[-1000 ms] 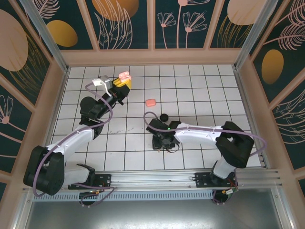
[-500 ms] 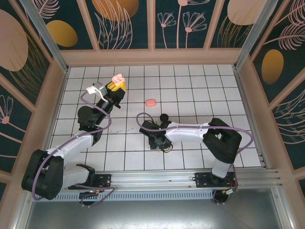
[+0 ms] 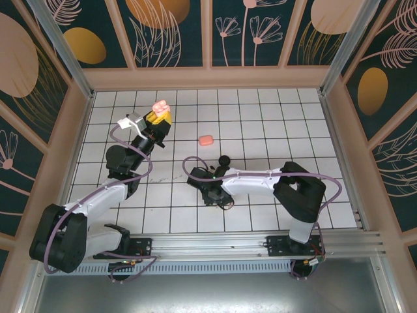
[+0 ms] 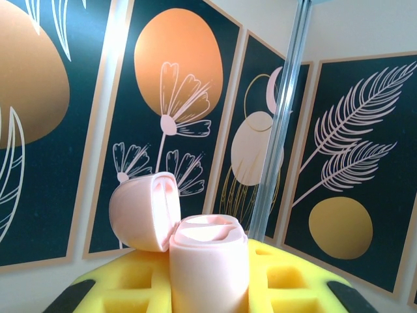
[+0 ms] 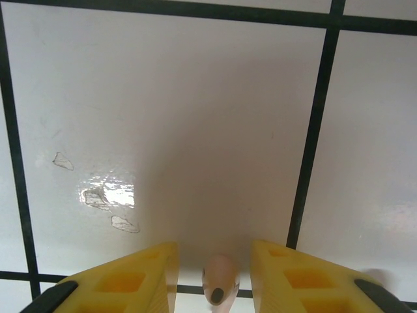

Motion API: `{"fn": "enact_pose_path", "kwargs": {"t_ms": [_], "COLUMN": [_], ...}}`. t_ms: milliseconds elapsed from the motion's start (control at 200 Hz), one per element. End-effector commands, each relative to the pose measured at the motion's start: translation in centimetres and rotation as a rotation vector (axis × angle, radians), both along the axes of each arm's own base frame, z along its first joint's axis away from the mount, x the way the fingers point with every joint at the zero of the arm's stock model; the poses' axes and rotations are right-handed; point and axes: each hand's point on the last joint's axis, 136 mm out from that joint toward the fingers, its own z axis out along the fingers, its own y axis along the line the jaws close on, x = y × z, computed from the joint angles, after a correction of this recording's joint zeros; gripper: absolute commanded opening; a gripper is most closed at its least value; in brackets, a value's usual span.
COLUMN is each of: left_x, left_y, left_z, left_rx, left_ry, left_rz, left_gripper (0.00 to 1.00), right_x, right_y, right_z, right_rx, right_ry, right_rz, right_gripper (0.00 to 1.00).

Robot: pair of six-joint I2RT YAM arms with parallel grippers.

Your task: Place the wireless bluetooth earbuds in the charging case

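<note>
Right gripper [image 5: 214, 253]: spread, low over the white tiled table [image 5: 163, 117], near centre, straddling one pale pink earbud [image 5: 220, 279] lying on the tile, with a gap at either finger. Left gripper [image 4: 208, 283]: pinched on the pink charging case [image 4: 208, 257], lid [image 4: 144, 212] hinged open, raised at far left. Closed pink case [image 3: 206, 139] and black round item [image 3: 225, 160]: on the tiles between the grippers, apart.
</note>
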Motion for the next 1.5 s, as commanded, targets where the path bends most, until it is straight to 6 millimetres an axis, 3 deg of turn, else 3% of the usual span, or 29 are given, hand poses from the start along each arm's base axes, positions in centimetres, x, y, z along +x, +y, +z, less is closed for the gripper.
{"fn": "enact_pose_path", "kwargs": {"t_ms": [0, 641, 941, 1081, 1231, 1341, 1491], "left_x": [-0.6, -0.5, -0.5, -1.0, -1.5, -1.6, -2.2], "left_y": [-0.3, -0.6, -1.0, -0.9, -0.9, -1.1, -1.7], "left_z": [1.1, 1.0, 0.8, 0.3, -0.9, -2.1, -3.5], "left_rx": [-0.003, -0.011, 0.004, 0.020, 0.054, 0.096, 0.156], "left_ry": [-0.055, -0.042, -0.037, -0.072, -0.092, -0.093, -0.123], "left_rz": [-0.014, -0.028, -0.030, -0.021, -0.016, -0.015, -0.036], "left_gripper": [0.00, 0.00, 0.00, 0.00, 0.00, 0.00, 0.00], "right_x": [-0.4, -0.9, -0.3, 1.0, 3.5, 6.0, 10.1], "right_y": [-0.6, -1.2, -0.9, -0.6, -0.1, 0.0, -0.2], "right_z": [-0.5, -1.6, -0.2, 2.2, 6.1, 10.2, 17.5], "right_rx": [-0.045, -0.037, -0.014, 0.029, 0.122, 0.207, 0.332], "right_ry": [0.004, 0.011, -0.030, -0.094, -0.192, -0.290, -0.457], "right_rz": [-0.014, -0.018, -0.011, -0.018, -0.032, -0.027, -0.007], "right_gripper": [0.34, 0.16, 0.08, 0.07, 0.07, 0.07, 0.06]}}
